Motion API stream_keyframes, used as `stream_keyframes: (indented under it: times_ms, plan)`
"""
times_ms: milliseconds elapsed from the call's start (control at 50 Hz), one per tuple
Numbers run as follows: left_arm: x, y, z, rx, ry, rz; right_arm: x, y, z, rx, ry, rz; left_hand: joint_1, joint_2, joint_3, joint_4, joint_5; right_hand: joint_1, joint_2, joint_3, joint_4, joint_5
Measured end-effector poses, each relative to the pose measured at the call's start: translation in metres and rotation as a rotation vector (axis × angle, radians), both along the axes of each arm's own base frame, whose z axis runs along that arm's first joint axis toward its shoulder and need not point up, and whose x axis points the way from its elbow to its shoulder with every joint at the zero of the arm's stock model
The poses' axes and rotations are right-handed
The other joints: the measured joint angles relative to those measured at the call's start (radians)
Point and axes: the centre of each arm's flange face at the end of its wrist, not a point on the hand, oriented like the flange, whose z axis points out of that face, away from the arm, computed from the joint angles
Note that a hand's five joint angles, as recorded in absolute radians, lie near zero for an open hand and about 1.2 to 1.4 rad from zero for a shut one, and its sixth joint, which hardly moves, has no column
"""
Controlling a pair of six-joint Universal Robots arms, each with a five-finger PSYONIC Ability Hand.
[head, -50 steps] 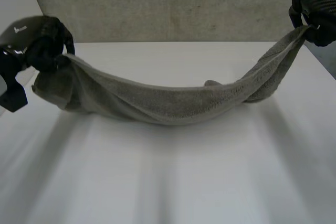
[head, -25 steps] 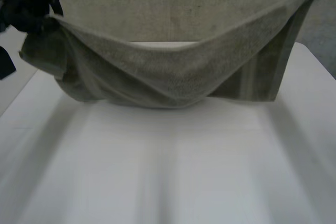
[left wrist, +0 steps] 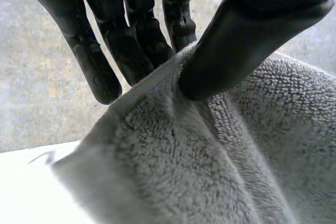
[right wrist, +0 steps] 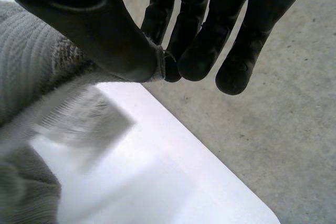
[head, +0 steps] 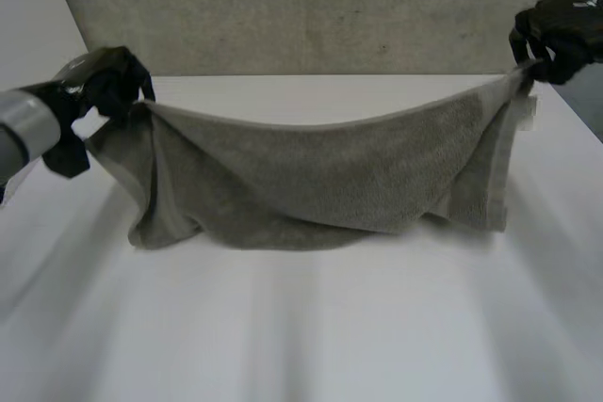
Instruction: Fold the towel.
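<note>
The grey towel (head: 320, 181) hangs slack between both hands over the white table (head: 311, 336), its lower folds reaching the tabletop; the left hand (head: 111, 85), at ten o'clock, pinches one top corner (thumb pressed into the pile); the right hand (head: 558, 33), at two o'clock, pinches the other corner between thumb and fingers.

White table (head: 377, 336) fills near and middle ground, plain, matte, evenly lit; faint pale bands run near to far across it. Far edge straight. Right wrist view: one rounded corner (right wrist: 262, 211). Beyond far edge, a grey speckled surface (head: 320, 7), concrete-like; wall or floor, cannot tell. Far left, a paler plain area (head: 28, 7) meets it along a slanting line.
</note>
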Motion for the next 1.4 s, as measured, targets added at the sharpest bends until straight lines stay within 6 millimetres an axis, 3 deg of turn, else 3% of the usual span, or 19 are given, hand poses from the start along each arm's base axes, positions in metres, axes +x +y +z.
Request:
stream_keyframes:
  times_ms: [120, 200, 220, 260, 300, 380, 460, 500, 540, 580, 640, 760, 840, 940, 1060, 1180, 1300, 1400]
  plan:
    - [-0.016, -0.046, 0.035, -0.147, -0.006, -0.004, 0.025, -0.032, 0.026, -0.186, 0.006, -0.033, 0.0, 0.0, 0.0, 0.003, 0.0, 0.0, 0.0, 0.0, 0.0, 0.0]
    - [-0.027, -0.066, 0.06, -0.251, -0.001, -0.001, 0.04, -0.041, 0.049, -0.325, -0.023, -0.06, 0.0, 0.0, 0.0, 0.003, 0.0, 0.0, 0.0, 0.0, 0.0, 0.0]
    - [-0.029, -0.068, 0.065, -0.267, 0.003, 0.0, 0.042, -0.041, 0.053, -0.349, -0.03, -0.064, 0.0, 0.0, 0.0, 0.003, 0.0, 0.0, 0.0, 0.0, 0.0, 0.0]
    - [-0.031, -0.067, 0.093, -0.346, 0.034, 0.011, 0.047, -0.041, 0.065, -0.419, -0.055, -0.078, 0.0, 0.0, 0.0, 0.003, 0.0, 0.0, 0.0, 0.0, 0.0, 0.0]
    - [-0.031, -0.054, 0.144, -0.467, 0.109, 0.026, 0.048, -0.032, 0.101, -0.568, -0.136, -0.098, 0.0, 0.0, 0.0, 0.003, 0.0, 0.002, 0.0, 0.0, 0.0, 0.0]
    - [-0.027, -0.031, 0.183, -0.511, 0.208, 0.033, 0.045, -0.014, 0.134, -0.652, -0.224, -0.097, 0.0, 0.0, 0.0, 0.003, 0.0, 0.002, 0.0, 0.0, 0.0, 0.0]
    - [-0.023, -0.027, 0.169, -0.421, 0.228, 0.045, 0.042, -0.012, 0.127, -0.567, -0.228, -0.09, 0.0, 0.0, 0.0, 0.003, 0.0, 0.002, 0.0, 0.001, 0.0, 0.0]
    - [-0.02, -0.028, 0.149, -0.348, 0.215, 0.057, 0.042, -0.015, 0.111, -0.481, -0.199, -0.086, 0.0, 0.0, 0.0, 0.003, 0.0, 0.002, 0.0, 0.001, 0.0, 0.0]
    - [-0.015, -0.031, 0.122, -0.268, 0.188, 0.072, 0.041, -0.019, 0.087, -0.37, -0.147, -0.081, 0.0, 0.0, 0.0, 0.003, 0.0, 0.002, 0.0, 0.001, 0.0, 0.0]
    - [-0.008, -0.032, 0.083, -0.17, 0.139, 0.084, 0.041, -0.021, 0.049, -0.218, -0.061, -0.069, 0.0, 0.0, 0.0, 0.003, 0.0, 0.002, 0.0, 0.001, 0.0, 0.0]
    - [-0.003, -0.029, 0.045, -0.084, 0.084, 0.082, 0.041, -0.019, 0.013, -0.075, 0.03, -0.049, 0.0, 0.0, 0.0, 0.003, 0.0, 0.002, 0.0, 0.001, 0.0, 0.0]
    - [0.001, -0.008, -0.017, 0.057, -0.028, 0.049, 0.038, 0.0, -0.045, 0.137, 0.173, 0.0, 0.0, 0.0, 0.0, 0.003, 0.0, 0.002, 0.0, 0.001, 0.0, 0.0]
    - [0.002, 0.009, -0.036, 0.104, -0.082, 0.031, 0.035, 0.015, -0.065, 0.196, 0.224, 0.023, 0.0, 0.0, 0.0, 0.003, 0.0, 0.002, 0.0, 0.001, 0.0, 0.0]
    - [0.007, 0.032, -0.038, 0.112, -0.128, 0.027, 0.03, 0.036, -0.07, 0.187, 0.253, 0.036, 0.0, 0.0, 0.0, 0.003, 0.0, 0.002, 0.0, 0.001, 0.0, 0.0]
    - [0.011, 0.059, -0.012, 0.037, -0.13, 0.026, 0.011, 0.058, -0.033, 0.076, 0.222, 0.007, 0.0, 0.0, 0.0, 0.003, 0.0, 0.002, 0.0, 0.001, 0.0, 0.0]
    - [0.013, 0.081, 0.034, -0.101, -0.067, 0.011, -0.009, 0.068, 0.013, -0.051, 0.156, -0.016, 0.0, 0.0, 0.0, 0.003, 0.0, 0.002, 0.0, 0.002, 0.0, 0.0]
    - [0.018, 0.077, 0.051, -0.155, 0.012, 0.018, -0.013, 0.067, 0.022, -0.068, 0.119, -0.006, 0.0, 0.0, 0.0, 0.003, 0.0, 0.002, 0.0, 0.002, 0.0, 0.0]
    - [0.019, 0.053, 0.029, -0.111, 0.054, 0.022, -0.012, 0.051, 0.0, 0.0, 0.114, 0.005, 0.0, 0.0, 0.0, 0.003, 0.0, 0.002, 0.0, 0.002, 0.0, 0.0]
